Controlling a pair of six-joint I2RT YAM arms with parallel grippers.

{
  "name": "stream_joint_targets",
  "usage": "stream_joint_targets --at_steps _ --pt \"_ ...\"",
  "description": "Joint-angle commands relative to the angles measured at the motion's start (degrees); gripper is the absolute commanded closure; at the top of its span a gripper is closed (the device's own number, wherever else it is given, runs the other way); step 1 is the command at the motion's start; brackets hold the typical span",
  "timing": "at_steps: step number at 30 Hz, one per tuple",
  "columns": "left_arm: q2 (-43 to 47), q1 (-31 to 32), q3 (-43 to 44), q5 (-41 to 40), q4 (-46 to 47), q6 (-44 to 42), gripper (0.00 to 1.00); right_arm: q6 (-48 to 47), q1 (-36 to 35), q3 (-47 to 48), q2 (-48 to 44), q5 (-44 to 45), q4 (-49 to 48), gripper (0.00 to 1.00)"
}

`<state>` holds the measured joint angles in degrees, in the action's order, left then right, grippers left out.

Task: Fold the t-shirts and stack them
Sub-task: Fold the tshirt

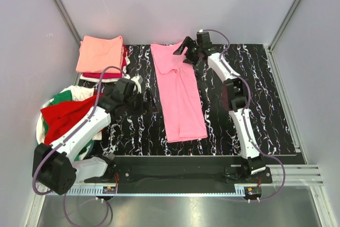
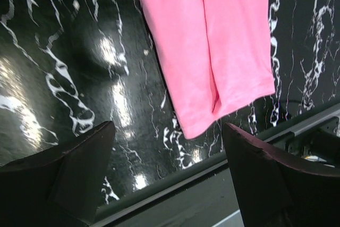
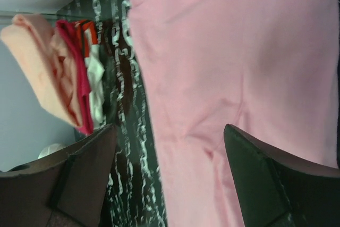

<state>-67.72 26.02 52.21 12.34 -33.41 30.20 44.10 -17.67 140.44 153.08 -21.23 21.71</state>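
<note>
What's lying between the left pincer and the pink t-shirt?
Nothing but bare black marbled table separates the left pincer from the pink t-shirt; the top view shows it.

The table (image 1: 265,104) under me is hard and glossy, black with white marble veins, throwing back lamp glare. The pink t-shirt (image 1: 178,94) is soft matt cloth, smooth with faint creases; the salmon-orange t-shirt (image 1: 100,52) looks equally soft and matt. The fingers (image 2: 69,179) of my left claw (image 2: 167,131) are dark, dull and matt. My left arm (image 1: 82,133) wears a smooth white plastic shell
</note>
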Motion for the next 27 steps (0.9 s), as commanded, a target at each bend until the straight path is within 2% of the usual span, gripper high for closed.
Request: stream_joint_targets --at_steps 1,4,5,8,12,15,17,20,23,27 --pt "1.98 2.54 -3.94 -0.65 3.60 5.30 0.13 -4.72 0.36 -2.35 -14.54 -1.97 0.95 0.11" --pt "2.07 6.05 -7.37 -0.21 7.38 9.61 0.14 -7.00 1.32 -16.56 -26.65 1.27 2.98 0.11" --pt "1.46 7.28 -8.08 -1.17 8.96 10.40 0.14 -7.35 1.67 -25.83 -33.30 3.37 3.50 0.11" --pt "-0.55 11.32 -11.15 -1.70 13.61 14.09 0.14 -9.63 2.38 -42.19 -44.74 6.36 7.19 0.11" --pt "-4.60 15.10 -14.85 -1.97 20.83 19.27 0.16 -12.72 2.47 -57.79 -54.88 10.33 17.11 0.14" --pt "-9.08 17.56 -13.54 -5.30 18.74 21.56 0.18 -12.20 2.38 -71.59 -62.62 12.62 18.28 0.15" --pt "-11.63 18.71 -13.45 -6.45 18.81 22.36 0.19 -10.71 2.47 -81.40 -67.88 10.61 17.23 0.17" --pt "-13.39 20.47 -14.23 -7.41 20.74 24.12 0.20 -8.51 2.12 -91.44 -73.07 6.14 14.16 0.23" --pt "-14.80 21.44 -14.94 -7.85 22.59 25.44 0.24 -7.36 1.15 -97.35 -74.76 3.66 10.38 0.29" --pt "-16.39 21.79 -15.29 -8.12 23.21 25.97 0.32 -7.45 0.09 -99.31 -71.70 1.73 7.30 0.31"
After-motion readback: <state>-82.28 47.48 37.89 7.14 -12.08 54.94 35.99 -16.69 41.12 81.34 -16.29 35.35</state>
